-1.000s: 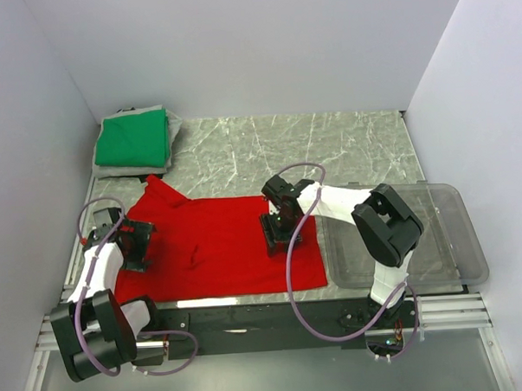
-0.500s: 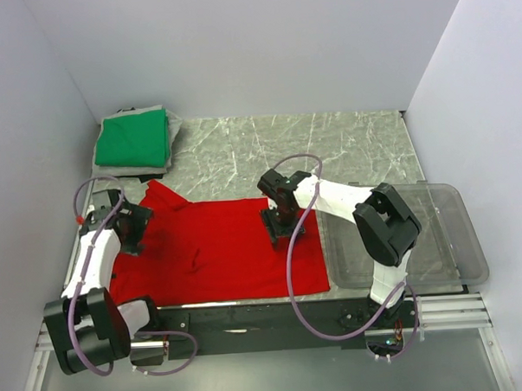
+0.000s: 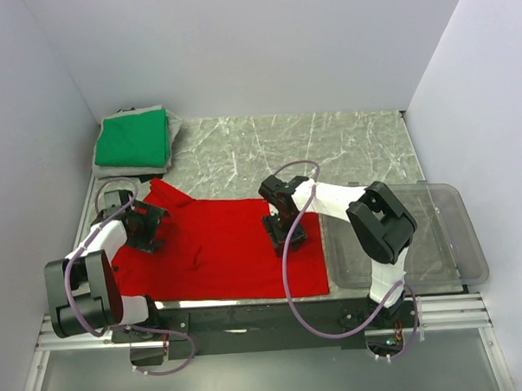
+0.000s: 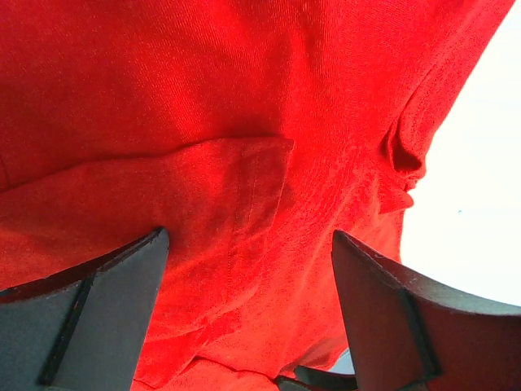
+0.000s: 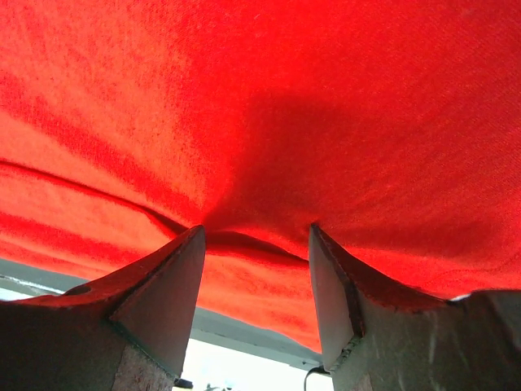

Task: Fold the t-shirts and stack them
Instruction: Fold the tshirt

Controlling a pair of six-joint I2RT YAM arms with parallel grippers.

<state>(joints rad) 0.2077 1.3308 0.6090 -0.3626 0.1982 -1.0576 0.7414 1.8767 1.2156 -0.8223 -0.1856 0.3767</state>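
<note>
The green t-shirt [image 3: 133, 139] lies folded in the far left corner of the counter [image 3: 345, 144]. Near it, the left fingers [image 4: 106, 309] stand spread wide over the left part of the red t-shirt [image 3: 220, 249], which lies spread flat across the near middle. The right fingers [image 5: 155, 293], also spread, press on the shirt's right part with a low ridge of cloth between them, left of the clear bin [image 3: 436, 240].

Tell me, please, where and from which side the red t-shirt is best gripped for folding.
Probably grip the red t-shirt at its edge beside the clear bin, coming down from above: it lies flat on the table, so only an edge or pinched-up ridge offers purchase.
</note>
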